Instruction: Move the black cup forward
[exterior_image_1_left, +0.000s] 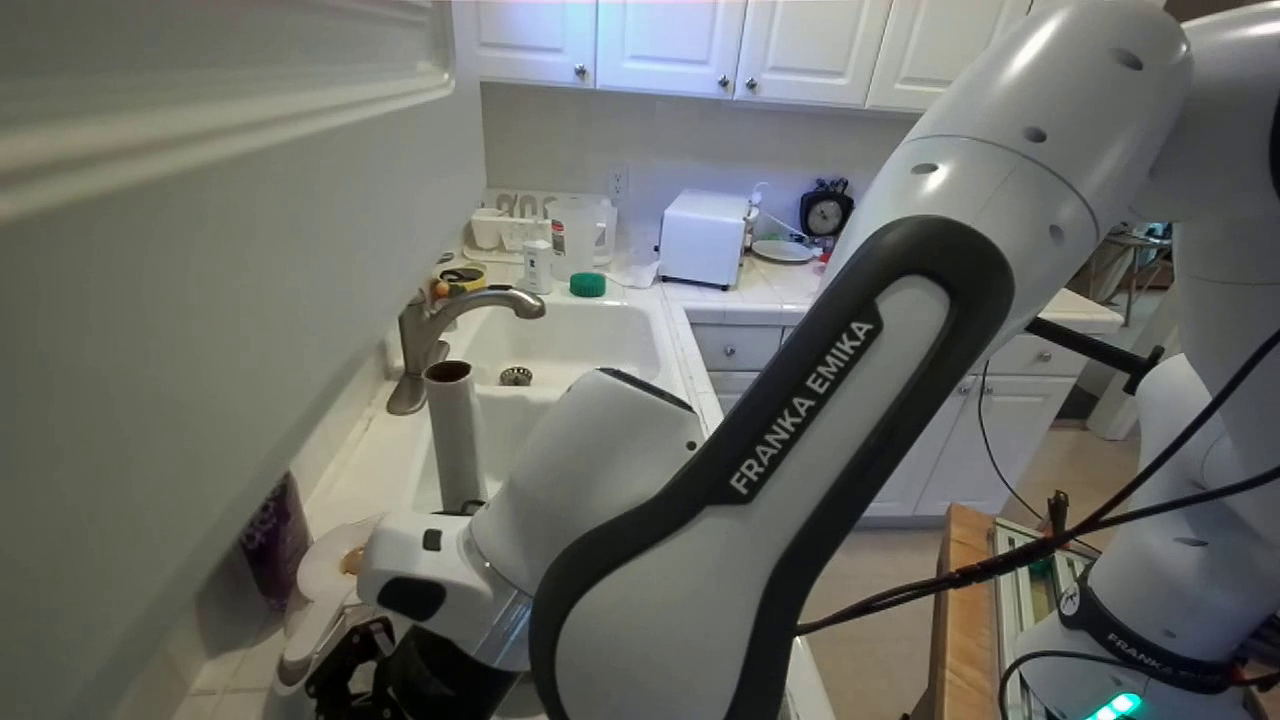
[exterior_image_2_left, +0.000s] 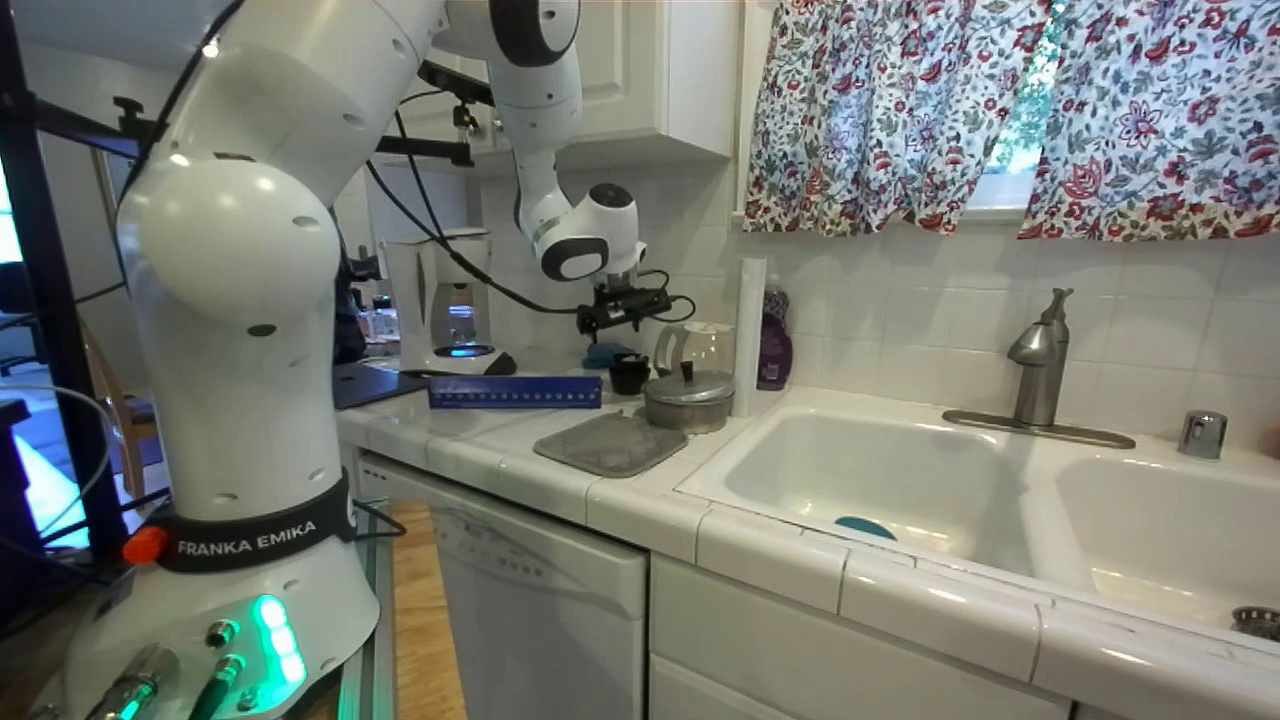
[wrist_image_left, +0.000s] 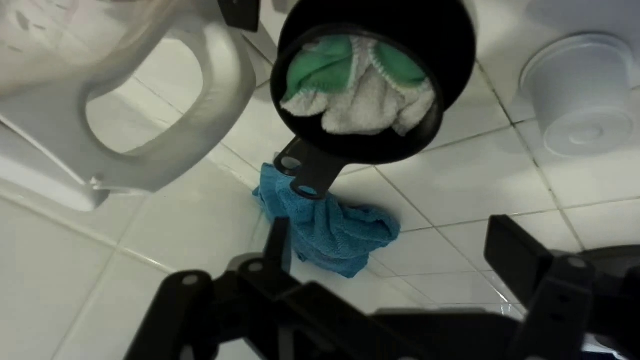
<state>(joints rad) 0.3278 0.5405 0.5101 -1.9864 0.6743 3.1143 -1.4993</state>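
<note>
1. The black cup (wrist_image_left: 390, 20) stands mouth up on the tiled desk (wrist_image_left: 480, 185); in an exterior view it is left of a metal pot (exterior_image_2_left: 688, 414) and farther back.
2. Bunched inside the black cup is a green and white cloth (wrist_image_left: 362, 95), with the dark inner wall showing around part of it.
3. The end effector (wrist_image_left: 397, 250) is wide, its fingers well apart; in an exterior view it hangs above the black cup, clear of it.
4. A blue cloth (wrist_image_left: 332, 232) lies on the desk just beside the black cup, partly covered by its handle in the wrist view; whether they touch cannot be told.
5. Also in the wrist view, a pale-handled carafe (wrist_image_left: 70, 60) is left of the black cup and a small translucent tub (wrist_image_left: 580, 97) is right; I cannot tell whether the tub holds anything.
6. The lid (exterior_image_2_left: 690, 388) is on the metal pot, hiding its inside.
7. Farther right, the double sink (exterior_image_2_left: 1050, 530) has a teal object (exterior_image_2_left: 865, 526) in its left basin and a strainer (exterior_image_2_left: 1256, 621) in its right.
</note>
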